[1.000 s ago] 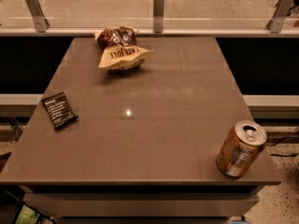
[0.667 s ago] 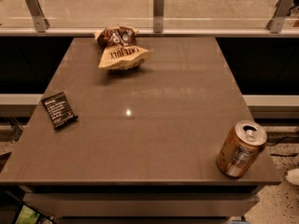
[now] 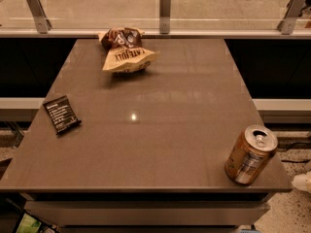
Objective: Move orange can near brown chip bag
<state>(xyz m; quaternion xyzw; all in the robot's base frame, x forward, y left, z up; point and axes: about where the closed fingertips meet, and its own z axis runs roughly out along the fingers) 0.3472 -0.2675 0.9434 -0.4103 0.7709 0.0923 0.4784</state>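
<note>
The orange can (image 3: 250, 154) stands upright on the front right corner of the brown table (image 3: 160, 120), its silver top open. The brown chip bag (image 3: 125, 50) lies at the back of the table, left of centre, dark brown above and cream-yellow below. The two are far apart, across the table's diagonal. Only a pale tip of my gripper (image 3: 302, 182) shows at the right edge of the view, low beside the table and just right of the can, not touching it.
A small flat black packet (image 3: 61, 114) lies near the table's left edge. A glass railing with metal posts (image 3: 165, 4) runs behind the table. Speckled floor shows at the lower right.
The pale gripper tip has come into view at the right edge beside the can. The can, bag and packet have not moved.
</note>
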